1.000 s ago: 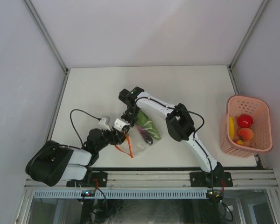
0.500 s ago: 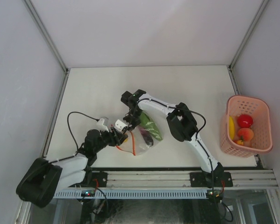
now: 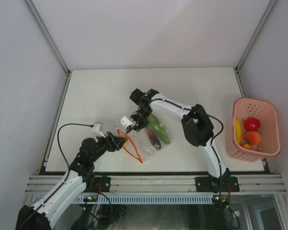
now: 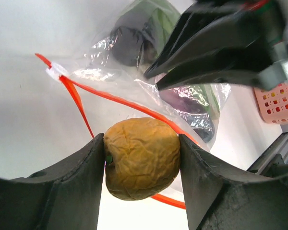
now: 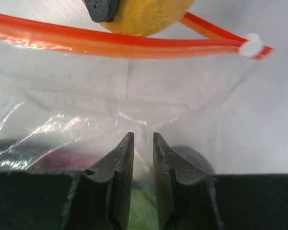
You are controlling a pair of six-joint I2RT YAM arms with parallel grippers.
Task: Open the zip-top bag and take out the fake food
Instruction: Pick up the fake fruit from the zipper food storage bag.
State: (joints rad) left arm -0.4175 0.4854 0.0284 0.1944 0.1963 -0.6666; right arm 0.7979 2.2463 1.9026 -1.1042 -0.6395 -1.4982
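Observation:
The clear zip-top bag (image 3: 151, 139) lies on the table with its red-orange zip strip (image 3: 132, 146) open toward the left arm. Green and dark purple fake food (image 3: 158, 133) remain inside it. My left gripper (image 3: 119, 140) is shut on a wrinkled yellow-orange fake fruit (image 4: 141, 158), held just outside the bag's mouth (image 4: 115, 98). My right gripper (image 3: 137, 126) is moving just above the bag's upper film. Its fingertips (image 5: 127, 143) stand a narrow gap apart with clear plastic (image 5: 134, 91) in front of and between them. That gripper (image 4: 206, 52) also shows above the bag.
A pink perforated basket (image 3: 273, 143) stands at the table's right edge, holding red, orange and yellow toy pieces (image 3: 252, 124). Its corner (image 4: 278, 100) shows in the left wrist view. The aluminium rail runs along the near edge.
The left arm has risen a little, holding the yellow-orange fruit out past the zip strip. The right gripper has shifted slightly right, and its jaws have parted a little.

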